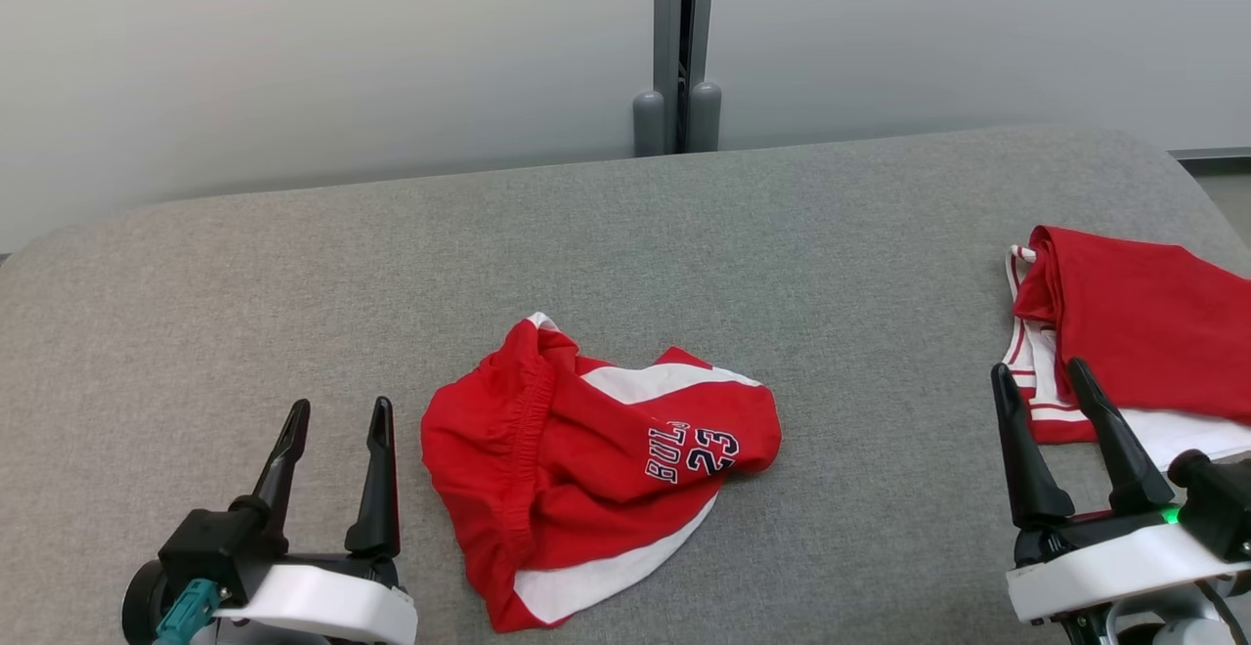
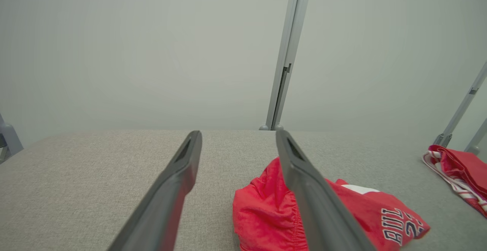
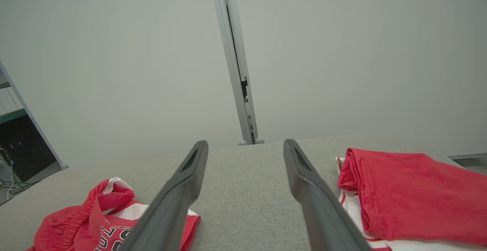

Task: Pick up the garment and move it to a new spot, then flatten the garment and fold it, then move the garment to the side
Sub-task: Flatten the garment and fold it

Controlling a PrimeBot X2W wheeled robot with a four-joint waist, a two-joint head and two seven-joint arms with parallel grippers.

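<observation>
Left gripper [image 1: 340,406] and right gripper [image 1: 1037,369] are both wide open and hold nothing.

In the head view, the red shorts [image 1: 586,469] lie in a crumpled heap on the grey table [image 1: 831,235]. They are just to the right of the left gripper, near it but not touching. They have white stripes and the number 23. Bare table lies between the shorts and the right gripper. A folded red cloth [image 1: 1134,332] lies just past the right gripper's fingertips and off to its right. Ahead of both grippers the table ends at a pale wall with a grey post [image 1: 681,39].

In the left wrist view, the left gripper [image 2: 239,134] has bare table and part of the red shorts in view between its fingers. Its right finger hides part of the red shorts [image 2: 266,213]. The folded red cloth [image 2: 462,171] is far off to the right, by the table's edge. To the left of the fingers the table is open.

In the right wrist view, the right gripper [image 3: 245,143] also has bare table between its fingers. The folded red cloth [image 3: 411,190] sits just right of its right finger. The red shorts [image 3: 95,213] lie to the left, partly behind the left finger. Far to the left, past the table's edge, this view adds a dark corner [image 3: 19,148] with wires.
</observation>
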